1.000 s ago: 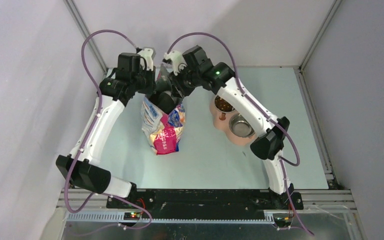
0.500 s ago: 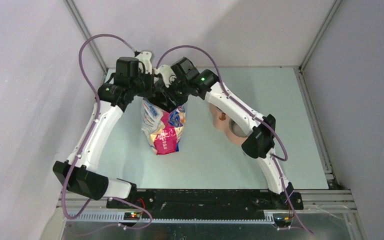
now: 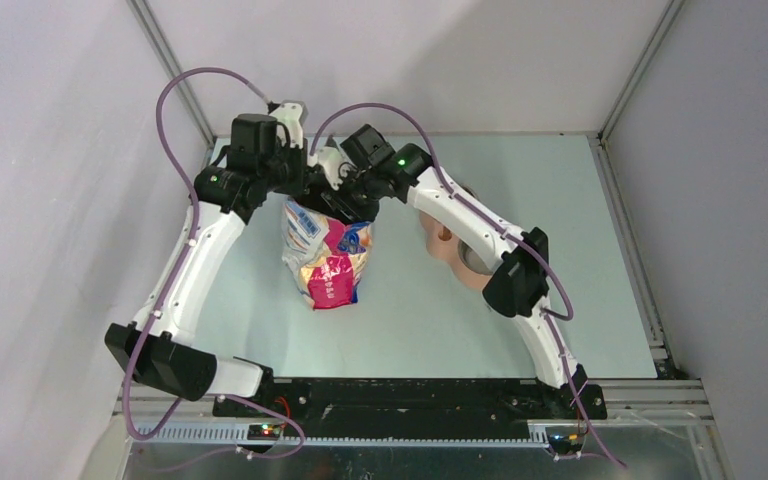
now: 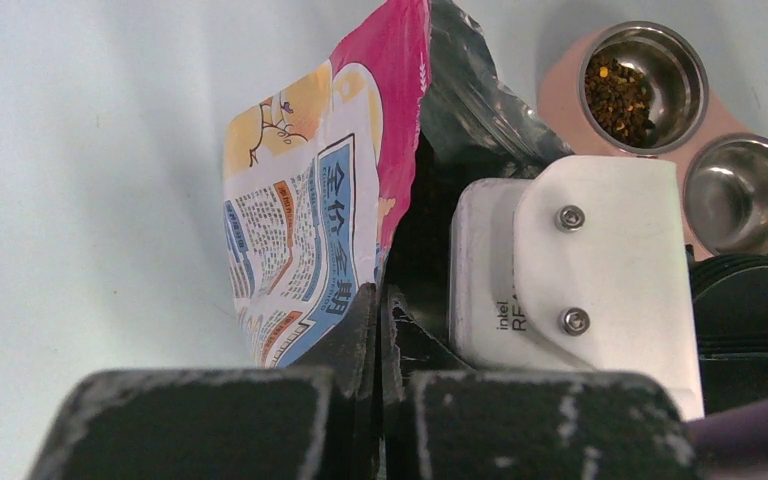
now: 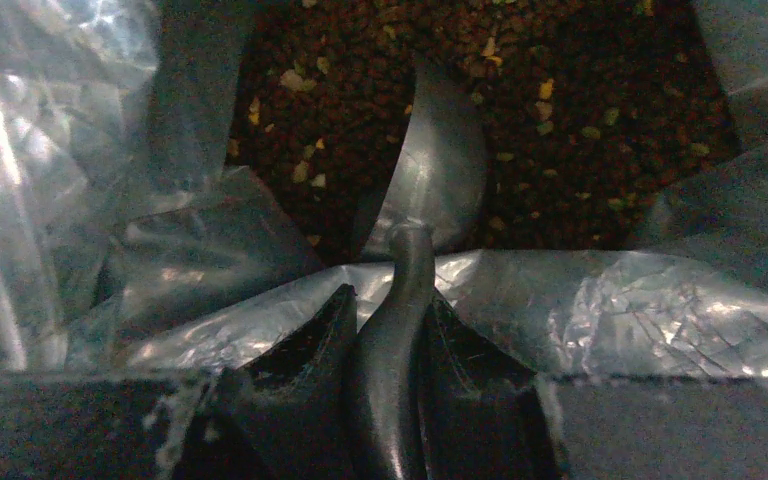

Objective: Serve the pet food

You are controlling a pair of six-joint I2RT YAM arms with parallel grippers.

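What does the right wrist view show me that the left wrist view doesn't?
Right wrist only: the foil inside of the bag, with the scoop tilted on edge in the pet food and its handle gripped by the right claw. Left wrist only: the bag's printed outside, the left claw shut on its edge, and the pink feeder with a filled bowl and an empty bowl. Both: the bag and some pet food.

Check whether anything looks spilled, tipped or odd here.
Nothing stands out. The bag stands upright, its rim pinched by the left hand. The right hand holds the scoop on edge in the kibble inside the bag; none shows on the table.
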